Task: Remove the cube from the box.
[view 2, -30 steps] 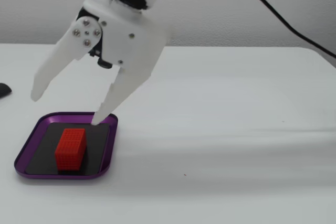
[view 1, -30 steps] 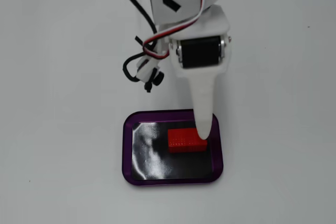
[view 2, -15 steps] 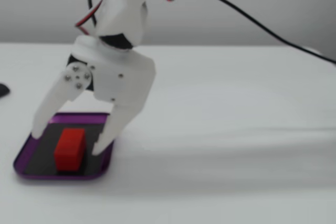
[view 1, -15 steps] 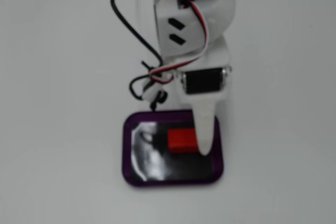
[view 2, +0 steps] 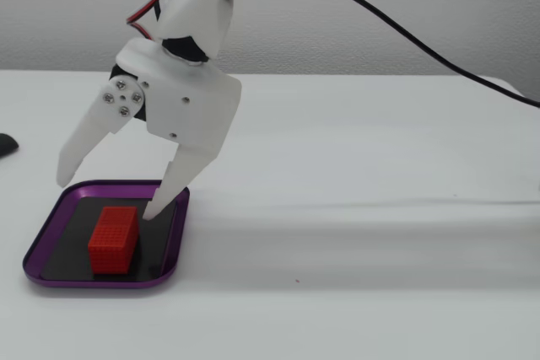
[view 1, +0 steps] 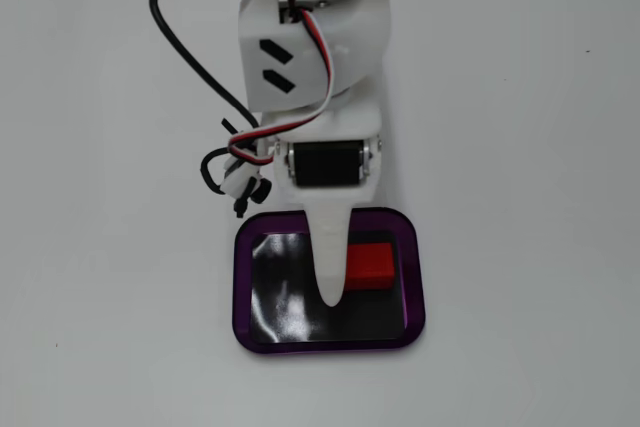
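The red cube (view 1: 368,265) lies in the purple-rimmed box (view 1: 330,345), on its black bottom, at the right side in a fixed view. In the other fixed view the cube (view 2: 113,239) sits at the near side of the box (view 2: 101,282). My white gripper (view 2: 110,197) is open and empty over the box. One fingertip (view 2: 156,212) reaches down close to the box's right edge; the other hangs above the left rim. The cube is nearer the camera than the fingers. From above, the gripper (view 1: 330,262) is just left of the cube, its lower finger hidden.
Black and coloured cables (view 1: 190,57) hang off the arm on the left above the box. A black cable (view 2: 422,48) runs off to the right. A small dark object (view 2: 7,144) lies at the left edge of the white table.
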Tool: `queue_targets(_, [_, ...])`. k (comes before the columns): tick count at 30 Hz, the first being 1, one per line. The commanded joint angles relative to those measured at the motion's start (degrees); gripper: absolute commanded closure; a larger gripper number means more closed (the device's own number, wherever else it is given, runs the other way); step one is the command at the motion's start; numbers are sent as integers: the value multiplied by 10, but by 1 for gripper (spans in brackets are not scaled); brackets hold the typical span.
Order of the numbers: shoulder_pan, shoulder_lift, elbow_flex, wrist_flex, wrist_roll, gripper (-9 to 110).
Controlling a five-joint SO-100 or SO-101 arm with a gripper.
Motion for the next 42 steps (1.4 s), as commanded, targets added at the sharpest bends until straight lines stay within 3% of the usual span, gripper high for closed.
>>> queue_targets(1, [1,9,-11,-8,1,77])
queue_targets(28, [-14,9,70,-62,2,78])
queue_targets(42, [-15,9,73,-91,2,92])
